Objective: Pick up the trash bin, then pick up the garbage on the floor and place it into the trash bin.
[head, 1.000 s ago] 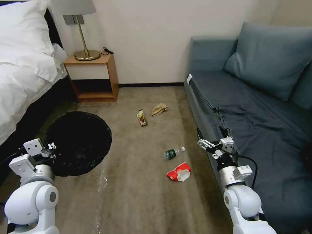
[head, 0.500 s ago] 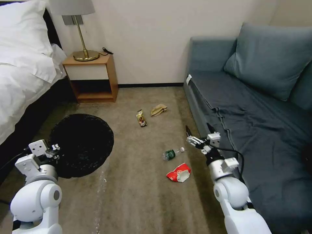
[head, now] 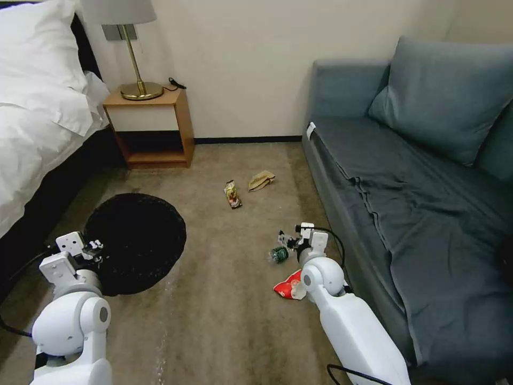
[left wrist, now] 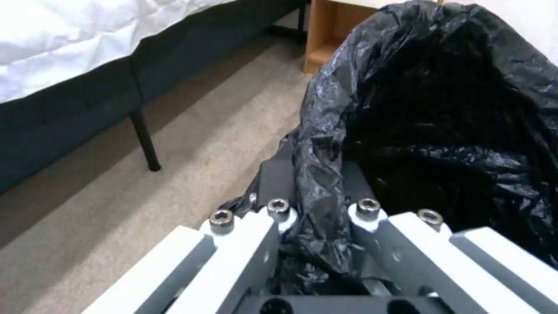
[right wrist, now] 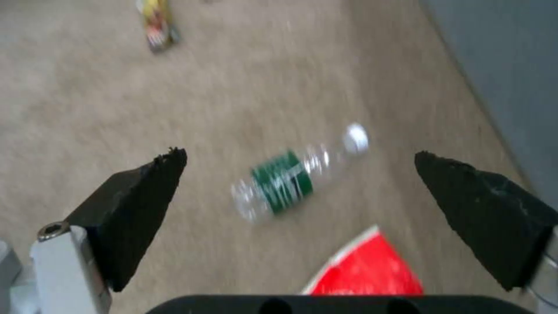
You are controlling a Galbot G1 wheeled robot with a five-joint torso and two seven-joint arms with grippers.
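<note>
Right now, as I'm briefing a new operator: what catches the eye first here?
The black-lined trash bin, its rim pinched in the left gripper beside the bed. Then the right gripper, open above the green-labelled bottle on the carpet, the red wrapper beside it.

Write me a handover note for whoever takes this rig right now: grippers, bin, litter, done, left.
Left gripper: shut on the bin rim and bag, at the robot's left.
Right gripper: open, above the bottle on the carpet, not touching it.
Litter, all on the floor: bottle, red wrapper beside it, snack wrapper and tan paper farther ahead.
Done: bin gripped.
Left: all four pieces into the bin.
</note>
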